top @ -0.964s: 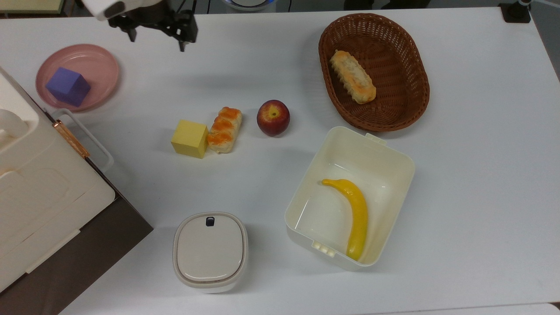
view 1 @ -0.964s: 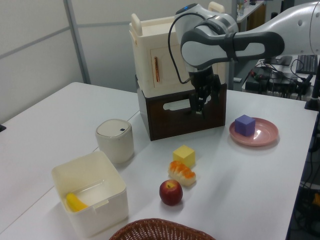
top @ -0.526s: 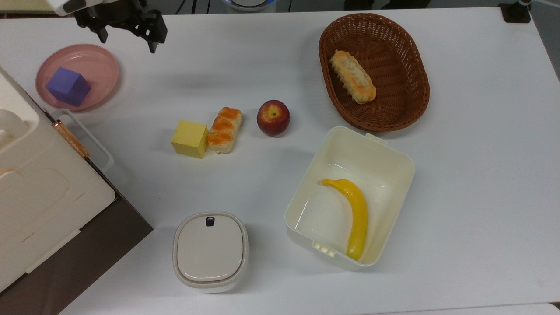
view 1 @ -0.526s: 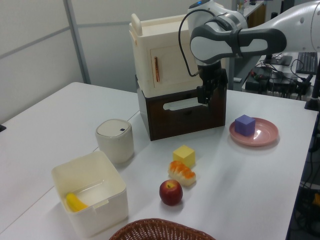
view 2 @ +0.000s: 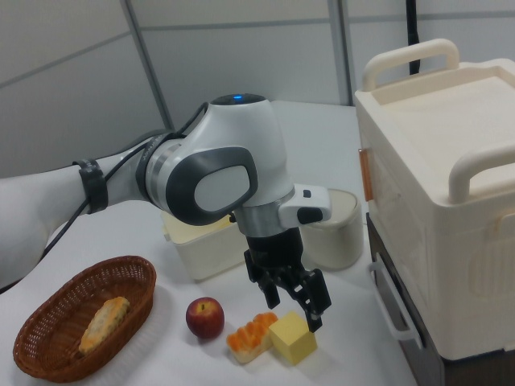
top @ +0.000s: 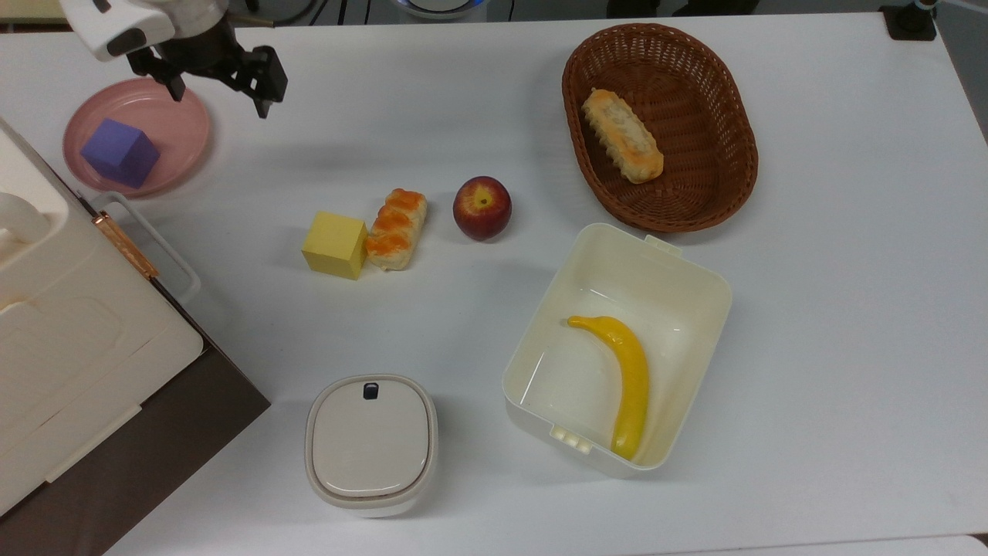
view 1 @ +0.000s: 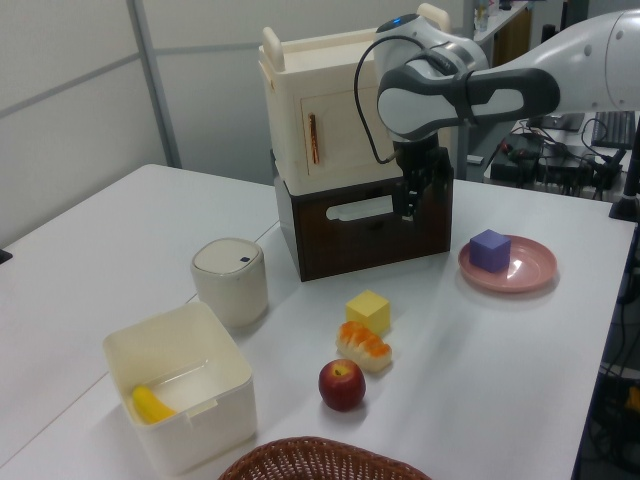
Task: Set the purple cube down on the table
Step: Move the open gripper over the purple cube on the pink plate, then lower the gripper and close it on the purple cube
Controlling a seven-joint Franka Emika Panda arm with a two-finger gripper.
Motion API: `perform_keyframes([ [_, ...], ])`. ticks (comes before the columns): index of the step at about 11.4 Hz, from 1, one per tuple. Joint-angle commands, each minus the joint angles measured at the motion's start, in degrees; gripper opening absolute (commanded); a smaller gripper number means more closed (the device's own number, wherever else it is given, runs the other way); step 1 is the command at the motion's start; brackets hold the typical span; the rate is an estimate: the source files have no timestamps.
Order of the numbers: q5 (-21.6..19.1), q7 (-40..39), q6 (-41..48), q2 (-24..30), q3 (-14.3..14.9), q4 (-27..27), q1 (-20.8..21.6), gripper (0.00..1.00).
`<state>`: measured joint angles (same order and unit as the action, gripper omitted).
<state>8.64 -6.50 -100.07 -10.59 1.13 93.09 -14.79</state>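
Observation:
The purple cube [top: 120, 152] [view 1: 490, 250] rests on a pink round plate [top: 174, 123] [view 1: 530, 270] at the top view's far left on the white table [top: 849, 309] [view 1: 100, 250]. My gripper [top: 218, 96] [view 1: 408, 200] [view 2: 294, 310] hangs open and empty above the table. It is up and to the right of the cube in the top view, over the plate's right rim. In the left view it hovers to the left of the plate, in front of the brown stand.
A yellow cube [top: 334, 245], a pastry [top: 396, 228] and an apple [top: 482, 208] lie mid-table. A wicker basket [top: 695, 193] holds bread. An open white box [top: 695, 286] holds a banana. A lidded white pot [top: 370, 442] and a cream case on a brown stand [top: 69, 371] stand at the top view's left.
My gripper has moved toward the top view's left, then slightly down in that view, closer to the plate. The cube has not moved.

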Motion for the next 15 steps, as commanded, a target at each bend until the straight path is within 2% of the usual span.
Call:
perform_keyframes([
  [1, 0.0, -0.4, -2.7, -0.2, 0.5, 0.4, -0.6, 1.00],
  [7, 0.0, -2.4, -2.7, -0.3, 0.5, 0.8, -12.3, 1.00],
  [10, -0.5, -10.4, -3.7, -1.9, 0.4, 1.3, -17.5, 1.00],
  [15, -0.7, -12.8, -13.5, -8.9, 0.4, 2.2, -21.4, 1.00],
])
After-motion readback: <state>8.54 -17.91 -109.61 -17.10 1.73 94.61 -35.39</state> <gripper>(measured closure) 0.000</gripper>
